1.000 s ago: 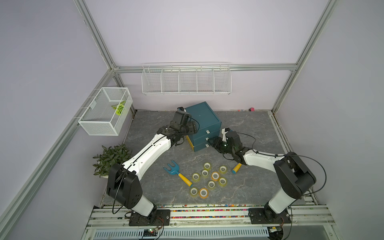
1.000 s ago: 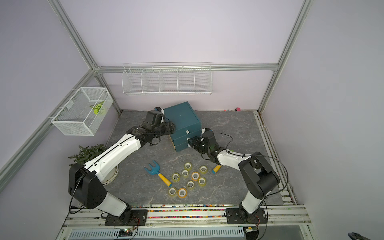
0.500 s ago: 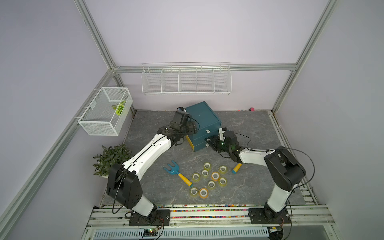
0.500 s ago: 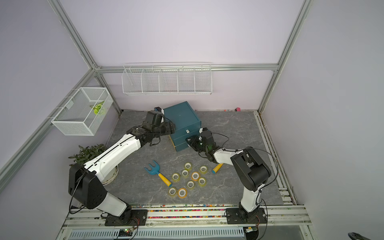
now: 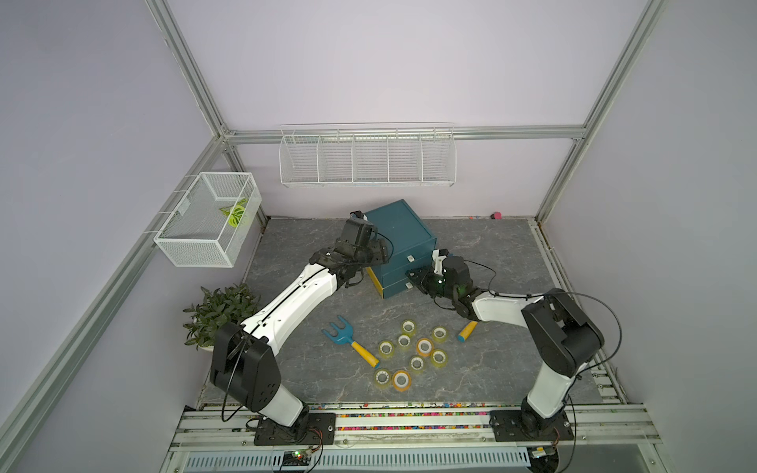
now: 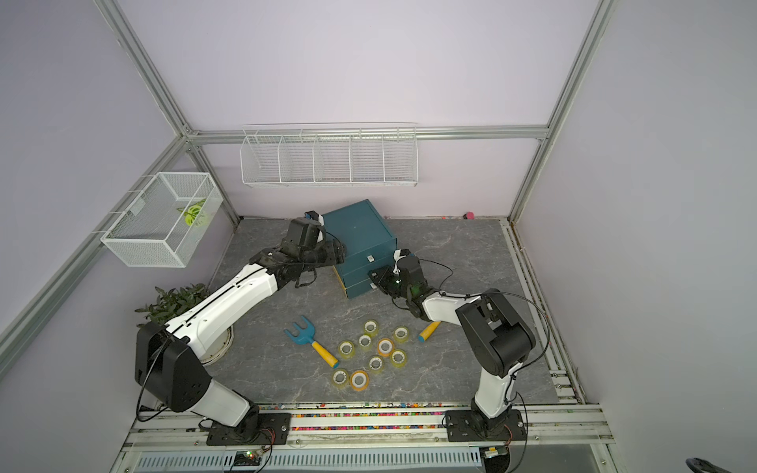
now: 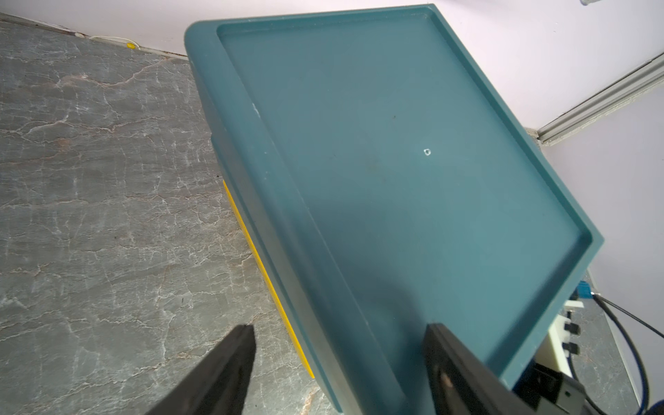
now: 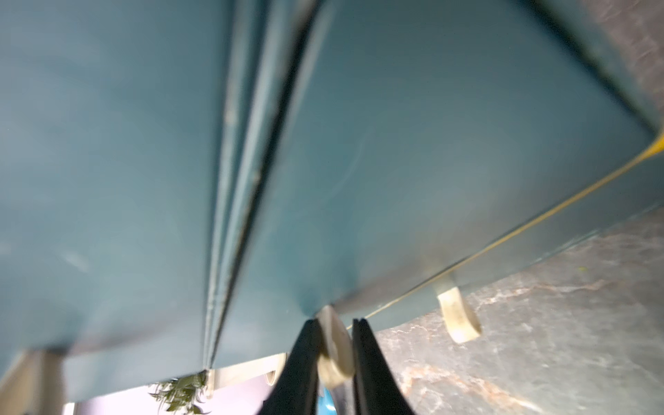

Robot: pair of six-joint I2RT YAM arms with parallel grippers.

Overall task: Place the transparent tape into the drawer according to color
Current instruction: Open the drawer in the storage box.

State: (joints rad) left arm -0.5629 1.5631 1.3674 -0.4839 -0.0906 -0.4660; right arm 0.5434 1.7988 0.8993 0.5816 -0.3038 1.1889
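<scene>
Several transparent tape rolls [image 5: 413, 353] [image 6: 370, 353] lie in a cluster on the grey floor, most yellow-green, two orange [image 5: 424, 347]. Behind them stands the teal drawer cabinet [image 5: 399, 239] [image 6: 360, 237] with all drawers closed. My right gripper [image 5: 413, 274] [image 6: 376, 277] [image 8: 335, 346] is shut on the white handle [image 8: 334, 355] of the middle drawer. The bottom drawer's handle [image 8: 457, 316] is free beside it. My left gripper [image 5: 379, 254] [image 7: 339, 355] is open, straddling the cabinet's top left edge [image 7: 287, 230], one finger [image 7: 452, 370] over the top, the other [image 7: 226, 373] beside the wall.
A blue toy fork with a yellow handle [image 5: 349, 340] lies left of the rolls, and another yellow-handled tool [image 5: 467, 331] sits under my right arm. A potted plant [image 5: 221, 307] stands at the left. A wire basket [image 5: 209, 225] and a wire shelf [image 5: 366, 155] hang on the walls.
My right gripper has moved in to the cabinet front and closed on the middle drawer's handle. The left arm and the tape rolls have not moved.
</scene>
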